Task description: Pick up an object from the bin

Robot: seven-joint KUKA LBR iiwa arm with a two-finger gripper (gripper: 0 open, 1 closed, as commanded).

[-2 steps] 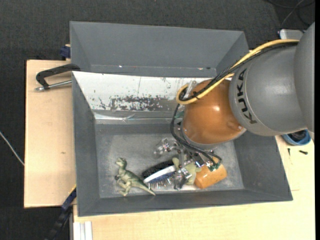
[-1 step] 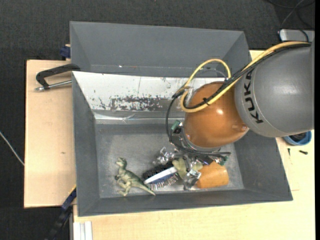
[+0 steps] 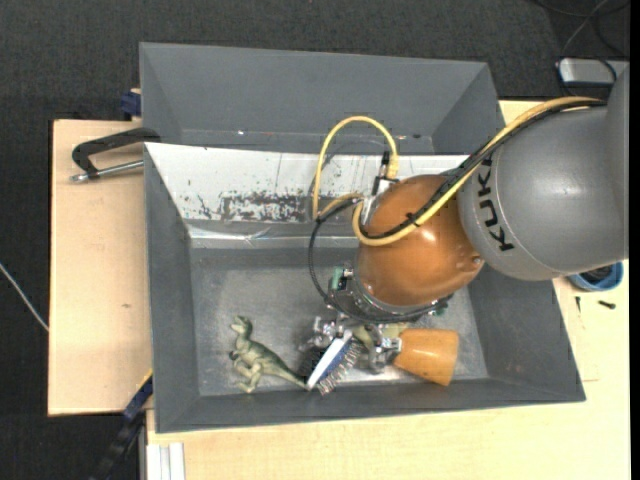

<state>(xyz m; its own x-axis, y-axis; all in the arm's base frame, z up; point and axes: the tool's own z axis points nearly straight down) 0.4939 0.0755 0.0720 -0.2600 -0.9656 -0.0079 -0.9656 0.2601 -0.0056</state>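
My gripper [image 3: 352, 332] is down near the bin's front wall, under the arm's orange cover. It is right over a small brush [image 3: 330, 364] with a blue and white handle and dark bristles, which lies slanted on the floor. An orange cup-shaped thing [image 3: 430, 356] lies on its side just right of the gripper, close to it or touching it. A green toy dinosaur [image 3: 256, 354] lies to the left of the brush, its tail reaching toward the bristles. The gripper's lower part is mixed in with the brush, and I cannot see whether anything is held.
The arm's large grey body and orange cover hang over the right half of the bin. The front wall is close in front of the brush and dinosaur. Bare floor lies at the left and back of the bin.
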